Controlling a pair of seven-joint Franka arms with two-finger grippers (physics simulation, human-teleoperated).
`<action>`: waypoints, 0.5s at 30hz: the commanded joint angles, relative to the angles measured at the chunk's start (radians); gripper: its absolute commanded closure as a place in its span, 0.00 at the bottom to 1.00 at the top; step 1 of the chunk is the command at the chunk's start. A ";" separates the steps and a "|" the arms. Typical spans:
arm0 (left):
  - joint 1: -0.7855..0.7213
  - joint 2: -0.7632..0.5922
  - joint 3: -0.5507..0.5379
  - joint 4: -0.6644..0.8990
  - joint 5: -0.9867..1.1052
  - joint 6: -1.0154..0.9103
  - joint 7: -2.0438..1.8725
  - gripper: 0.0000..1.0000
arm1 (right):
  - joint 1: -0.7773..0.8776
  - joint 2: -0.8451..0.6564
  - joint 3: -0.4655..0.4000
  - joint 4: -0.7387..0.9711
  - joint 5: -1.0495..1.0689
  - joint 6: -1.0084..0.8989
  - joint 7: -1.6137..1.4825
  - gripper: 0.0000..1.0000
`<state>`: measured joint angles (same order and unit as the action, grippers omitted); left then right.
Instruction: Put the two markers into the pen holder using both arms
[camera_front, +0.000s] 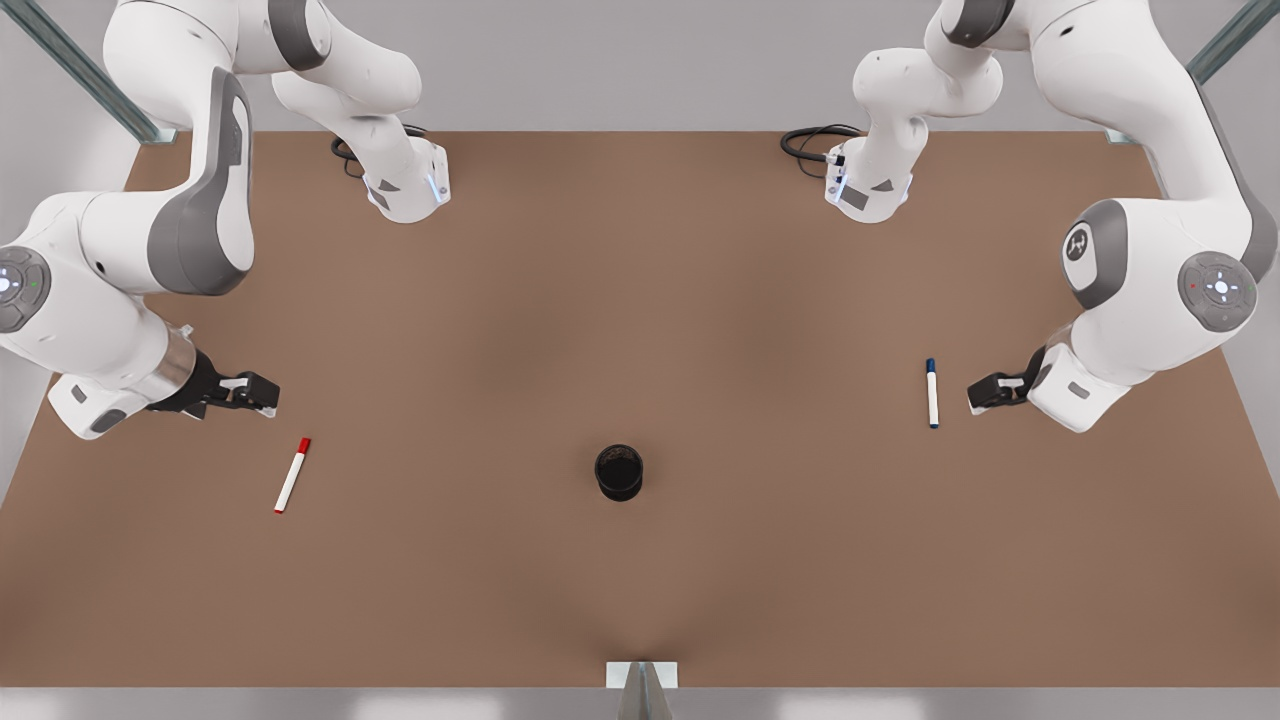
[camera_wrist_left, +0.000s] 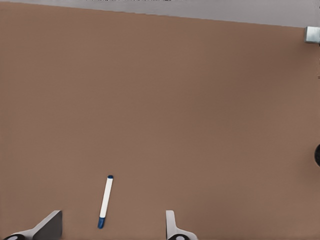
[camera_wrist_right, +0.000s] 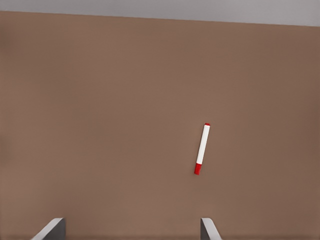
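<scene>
Pen holder (camera_front: 619, 472): stands upright on the brown tabletop (camera_front: 640, 330), about midway between its two side edges and nearer the near edge than the far one. Its inside is dark; no marker is seen in it.
Red marker (camera_front: 292, 475): lies flat toward the tabletop's edge on the front view's left, a little tilted, well apart from the pen holder.
Blue marker (camera_front: 932, 393): lies flat toward the opposite side edge, farther back than the red one, also well apart from the holder.
Right gripper (camera_front: 262, 395): hovers near the red marker, not touching; fingers spread wide, holding nothing.
Left gripper (camera_front: 975, 393): just beside the blue marker, not touching; fingers spread wide, empty.
Right wrist view: red marker (camera_wrist_right: 202, 149) ahead of the finger (camera_wrist_right: 49, 229) tips.
Left wrist view: blue marker (camera_wrist_left: 105, 201) between the two fingers (camera_wrist_left: 47, 226), and a dark sliver of the holder (camera_wrist_left: 317, 155) at the picture's border.
</scene>
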<state>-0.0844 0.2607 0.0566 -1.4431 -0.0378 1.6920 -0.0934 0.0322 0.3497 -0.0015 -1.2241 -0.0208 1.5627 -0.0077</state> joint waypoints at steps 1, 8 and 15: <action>0.000 0.000 0.000 0.000 0.001 0.023 0.135 0.00 | 0.000 0.000 0.000 0.000 0.001 0.004 -0.003 0.00; 0.060 0.020 0.077 -0.430 -0.004 0.497 0.388 0.00 | -0.080 0.181 -0.005 -0.075 -0.001 0.309 -0.014 0.00; 0.069 0.051 0.097 -0.638 -0.004 0.701 0.396 0.00 | -0.144 0.357 0.000 -0.164 0.004 0.523 -0.011 0.00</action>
<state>-0.0154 0.3085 0.1517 -2.0782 -0.0426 2.2230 0.0909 -0.1057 0.6977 -0.0028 -1.3919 -0.0181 1.9492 -0.0113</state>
